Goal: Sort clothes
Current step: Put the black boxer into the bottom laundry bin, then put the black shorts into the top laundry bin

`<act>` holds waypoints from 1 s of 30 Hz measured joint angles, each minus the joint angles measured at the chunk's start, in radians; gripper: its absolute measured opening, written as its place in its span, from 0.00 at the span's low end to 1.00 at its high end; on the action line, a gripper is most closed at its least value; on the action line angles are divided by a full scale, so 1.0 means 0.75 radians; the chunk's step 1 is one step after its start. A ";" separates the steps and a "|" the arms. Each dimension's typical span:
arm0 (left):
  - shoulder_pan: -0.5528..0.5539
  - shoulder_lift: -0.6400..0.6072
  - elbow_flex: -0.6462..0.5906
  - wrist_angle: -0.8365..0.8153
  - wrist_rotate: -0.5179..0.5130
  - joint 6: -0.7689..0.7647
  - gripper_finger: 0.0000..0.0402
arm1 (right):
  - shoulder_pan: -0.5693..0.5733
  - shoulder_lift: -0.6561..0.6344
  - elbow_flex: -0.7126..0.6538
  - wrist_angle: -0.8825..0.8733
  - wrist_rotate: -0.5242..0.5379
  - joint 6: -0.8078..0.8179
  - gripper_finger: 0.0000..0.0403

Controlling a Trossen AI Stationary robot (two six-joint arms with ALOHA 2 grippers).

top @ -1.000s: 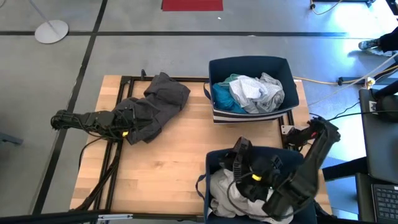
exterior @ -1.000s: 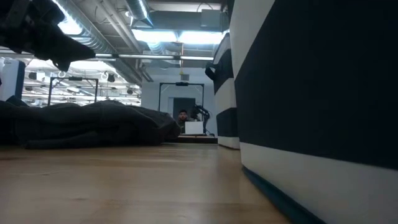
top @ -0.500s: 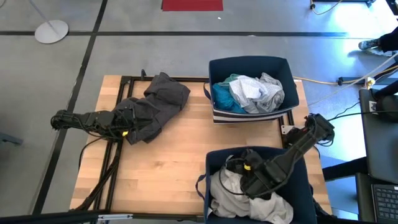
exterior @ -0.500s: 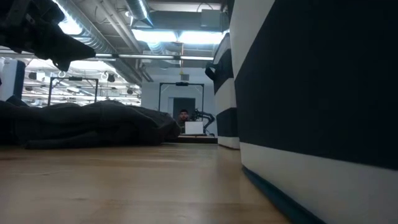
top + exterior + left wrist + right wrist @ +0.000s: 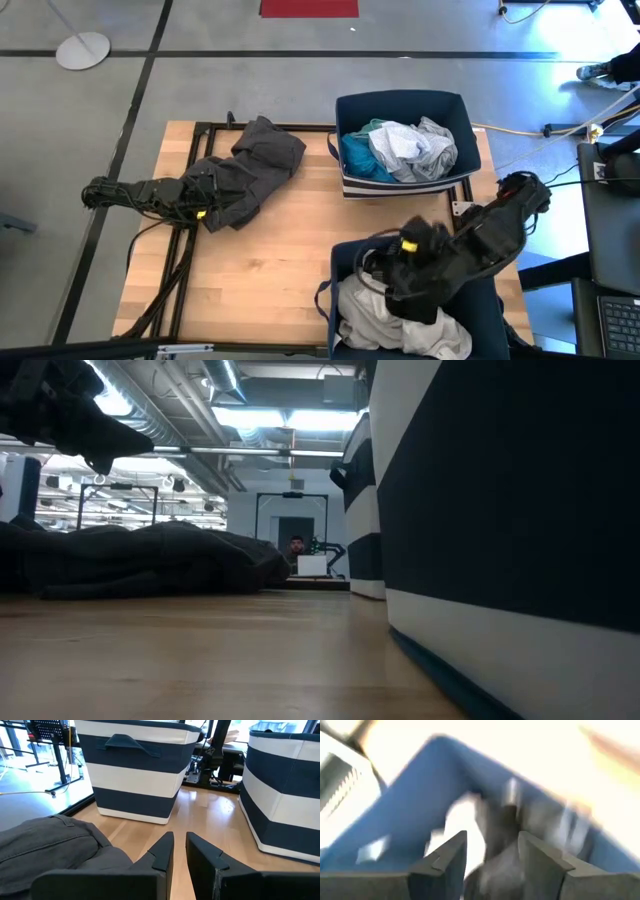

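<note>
A dark grey garment lies spread on the table's far left part. My left gripper hangs just above its near edge, shut with only a slit between the fingers. The far bin holds turquoise, white and pale grey clothes. The near bin holds a white garment with a black one on it. My right gripper hangs open over this bin; its wrist view is blurred, with cloth showing beyond the fingers.
A black frame and cables run along the table's left side. Bare wood lies between the dark grey garment and the near bin. Both striped bins stand ahead of my left gripper. A person sits far behind the table.
My right gripper went down into the near bin, then came up and a little toward the table's far edge. The black garment that was bunched at it now lies in the bin on the white one.
</note>
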 joint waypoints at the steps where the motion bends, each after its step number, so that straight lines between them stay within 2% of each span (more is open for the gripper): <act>1: 0.000 0.000 0.000 0.000 0.000 0.000 0.10 | 0.000 -0.001 0.016 0.000 0.149 -0.075 0.44; 5: 0.000 0.000 0.000 0.021 0.001 -0.001 0.10 | -0.002 0.000 0.001 0.001 0.698 -0.390 0.44; 8: 0.000 0.000 0.000 0.045 0.000 -0.002 0.10 | -0.047 0.000 -0.079 -0.002 0.885 -0.521 0.44; 12: 0.000 0.002 0.000 0.109 0.001 -0.033 0.10 | -0.138 -0.003 -0.176 -0.003 0.951 -0.675 0.44; 17: 0.001 0.083 0.001 0.307 0.000 0.017 0.10 | -0.256 -0.037 -0.197 -0.003 1.013 -0.870 0.44; 23: 0.041 0.385 0.011 0.506 -0.122 0.148 0.10 | -0.387 -0.105 -0.198 -0.002 1.045 -1.110 0.44; 30: 0.192 0.738 0.199 0.614 -0.150 0.226 0.10 | -0.534 -0.171 -0.197 -0.002 1.046 -1.286 0.44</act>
